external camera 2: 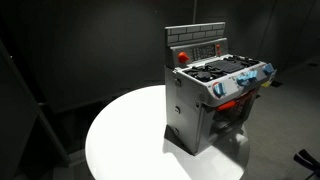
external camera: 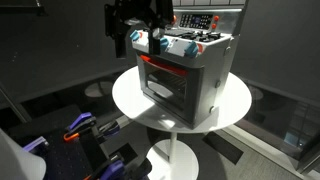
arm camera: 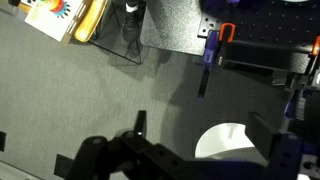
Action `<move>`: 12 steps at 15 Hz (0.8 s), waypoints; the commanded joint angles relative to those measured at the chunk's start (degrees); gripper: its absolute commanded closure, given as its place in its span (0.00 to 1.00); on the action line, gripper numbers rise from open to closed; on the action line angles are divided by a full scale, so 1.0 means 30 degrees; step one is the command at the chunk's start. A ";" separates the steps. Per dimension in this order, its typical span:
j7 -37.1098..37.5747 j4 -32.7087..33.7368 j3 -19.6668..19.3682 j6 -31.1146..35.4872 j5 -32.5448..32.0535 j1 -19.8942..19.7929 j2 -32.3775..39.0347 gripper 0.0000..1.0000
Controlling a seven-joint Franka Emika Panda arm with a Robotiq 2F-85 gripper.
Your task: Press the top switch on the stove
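Note:
The stove (external camera: pixel 190 80) is a small grey toy oven with a dark window door and a red handle. It stands on a round white table (external camera: pixel 128 95) and shows in both exterior views (external camera 2: pixel 195 110). Its raised grey back panel (external camera 2: pixel 195 43) carries small switches and a red button (external camera 2: pixel 182 57). Blue-and-white knobs (external camera 2: pixel 240 80) line the front edge. My gripper (external camera: pixel 142 35) hangs above the stove's front corner, beside the knobs, apart from the back panel. In the wrist view the gripper (arm camera: pixel 200 125) is open and empty, looking down past the table edge (arm camera: pixel 225 140) to the floor.
Blue and orange clamps (external camera: pixel 80 128) sit on the dark board of my base beside the table, also in the wrist view (arm camera: pixel 212 45). Colourful flat items (arm camera: pixel 60 15) lie at the top left of the wrist view. Dark walls surround the table.

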 commanded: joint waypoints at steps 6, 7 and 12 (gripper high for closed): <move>0.0340 0.0471 -0.0365 0.0095 -0.0027 0.0438 0.0206 0.00; 0.0360 0.0713 -0.0359 0.0153 0.0017 0.0507 0.0281 0.00; 0.0450 0.2736 -0.0488 0.0865 0.0635 0.0788 0.1034 0.00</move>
